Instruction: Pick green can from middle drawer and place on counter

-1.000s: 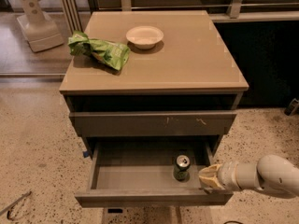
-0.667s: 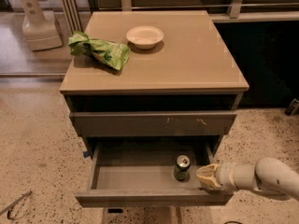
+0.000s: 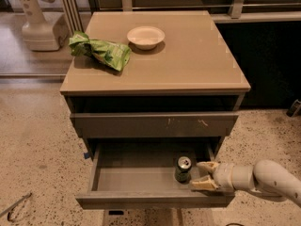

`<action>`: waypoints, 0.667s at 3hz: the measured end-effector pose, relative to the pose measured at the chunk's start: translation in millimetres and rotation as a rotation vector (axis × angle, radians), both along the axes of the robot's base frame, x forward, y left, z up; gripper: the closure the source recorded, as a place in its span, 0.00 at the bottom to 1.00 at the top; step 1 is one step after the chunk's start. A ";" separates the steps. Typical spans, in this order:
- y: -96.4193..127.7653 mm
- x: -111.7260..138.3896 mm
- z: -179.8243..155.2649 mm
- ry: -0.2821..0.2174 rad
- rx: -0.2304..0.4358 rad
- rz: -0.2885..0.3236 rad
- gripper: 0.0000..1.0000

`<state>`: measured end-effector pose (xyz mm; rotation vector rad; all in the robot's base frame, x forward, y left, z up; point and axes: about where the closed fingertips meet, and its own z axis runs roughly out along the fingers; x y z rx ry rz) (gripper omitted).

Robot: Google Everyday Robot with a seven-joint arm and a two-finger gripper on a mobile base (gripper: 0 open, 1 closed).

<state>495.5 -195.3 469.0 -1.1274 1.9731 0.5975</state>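
Note:
The green can (image 3: 183,168) stands upright in the right part of the open middle drawer (image 3: 141,180), its silver top showing. My gripper (image 3: 201,175) reaches in from the right, inside the drawer, just right of the can. Its two cream fingers are spread, one behind and one in front, and are apart from the can. The tan counter (image 3: 188,55) tops the grey cabinet above.
A bright green snack bag (image 3: 101,52) and a white bowl (image 3: 146,36) lie on the counter's back left. The scratched drawer front (image 3: 155,124) sits just above the open drawer. A white robot base (image 3: 40,27) stands at the far left on the speckled floor.
My gripper has moved a little left, closer to the can. The camera view has not shifted. The can has not moved.

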 end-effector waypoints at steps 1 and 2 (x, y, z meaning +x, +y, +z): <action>3.7 5.3 -2.8 -0.013 0.011 0.005 0.32; 9.8 12.3 -5.2 -0.026 0.022 0.010 0.32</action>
